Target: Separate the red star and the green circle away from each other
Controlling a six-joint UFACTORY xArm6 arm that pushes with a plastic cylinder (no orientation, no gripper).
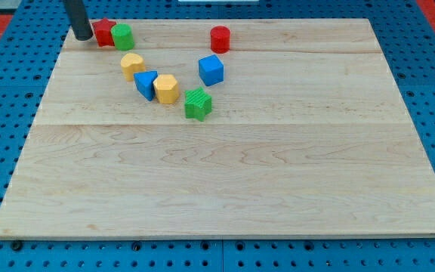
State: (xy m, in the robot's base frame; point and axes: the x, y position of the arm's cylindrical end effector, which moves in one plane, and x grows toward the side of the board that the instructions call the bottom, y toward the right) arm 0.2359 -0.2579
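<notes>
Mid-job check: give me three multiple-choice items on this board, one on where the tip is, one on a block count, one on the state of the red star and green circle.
1. Where is my tip?
A. at the view's left of the red star
B. by the green star
C. by the red cylinder

2. How many blue blocks are on the board?
A. one
B. two
C. three

3. The red star and green circle are
A. at opposite board edges
B. stacked
C. side by side, apparently touching

Answers:
1 A, the rod ends just left of the red star.
2 B, a blue cube and a blue triangle.
3 C, no gap shows between them, so they are not yet separated.
</notes>
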